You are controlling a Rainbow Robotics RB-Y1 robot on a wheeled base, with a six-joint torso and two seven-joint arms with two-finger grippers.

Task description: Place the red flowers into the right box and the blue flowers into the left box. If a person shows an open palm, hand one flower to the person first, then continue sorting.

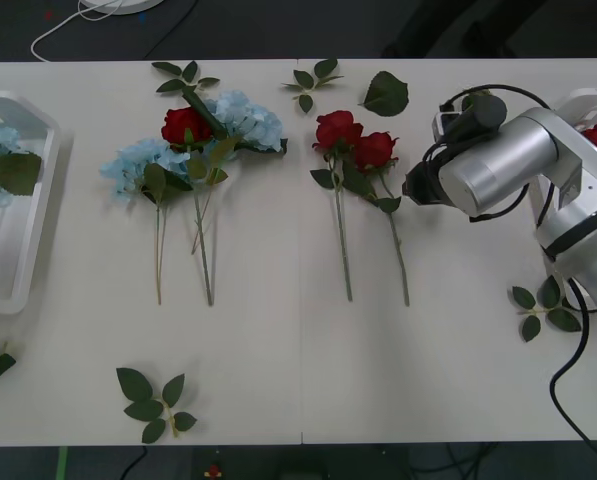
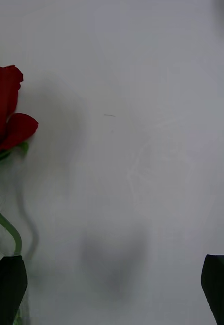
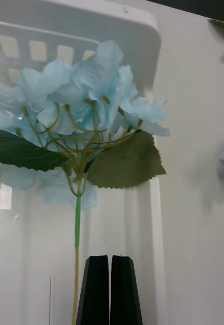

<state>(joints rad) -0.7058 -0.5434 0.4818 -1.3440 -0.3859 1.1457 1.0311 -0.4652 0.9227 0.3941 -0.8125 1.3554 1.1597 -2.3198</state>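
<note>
Fluffy pale blue flower (image 3: 86, 117) over left box (image 3: 142, 30); left claw (image 3: 110, 289) clenched empty.

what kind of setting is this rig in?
Probably a lab or office test bench: a plain white table laid with artificial flowers, white sorting trays at both ends, and loose cabling on the dark floor behind.
</note>
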